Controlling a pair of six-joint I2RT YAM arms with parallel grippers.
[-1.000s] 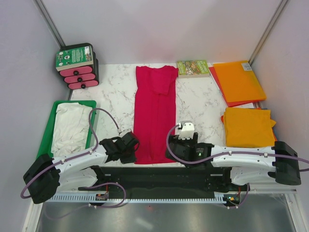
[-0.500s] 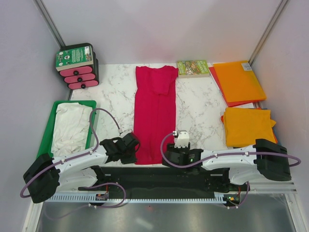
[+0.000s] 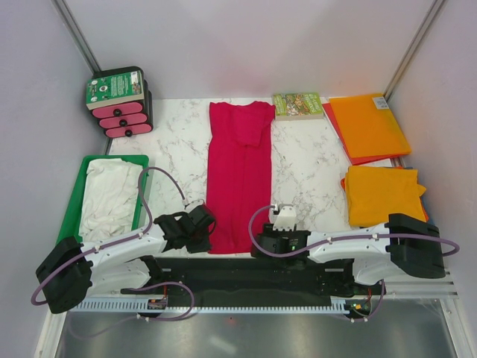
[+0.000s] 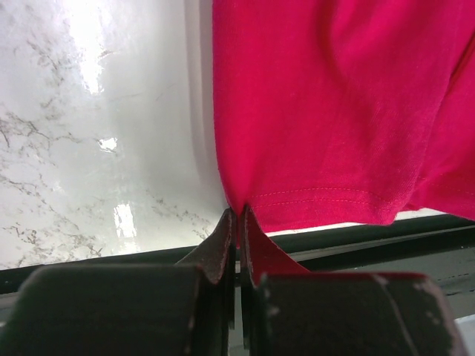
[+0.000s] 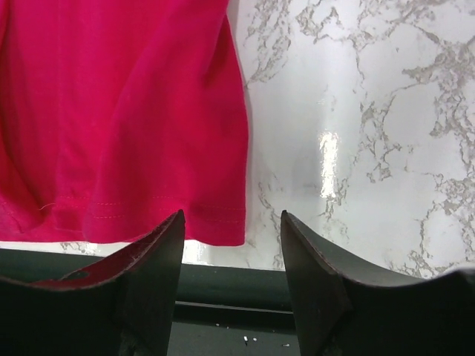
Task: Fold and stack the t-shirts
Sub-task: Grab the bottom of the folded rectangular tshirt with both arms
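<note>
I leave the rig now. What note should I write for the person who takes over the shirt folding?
Left gripper: shut on the near left hem corner of the red shirt.
Right gripper: open, fingers either side of the near right hem corner, not yet closed.
Red shirt: lengthwise mid-table, sleeves folded in.
White shirt: crumpled in the green tray.
Orange shirt: folded, right side; orange folder behind it.
Left: fold red and white, stack all.

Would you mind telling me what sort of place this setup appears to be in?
Probably a robot test booth: plain white walls enclose a marble-patterned table, the left arm and right arm mount at its near edge, and a red t-shirt lies flat.
</note>
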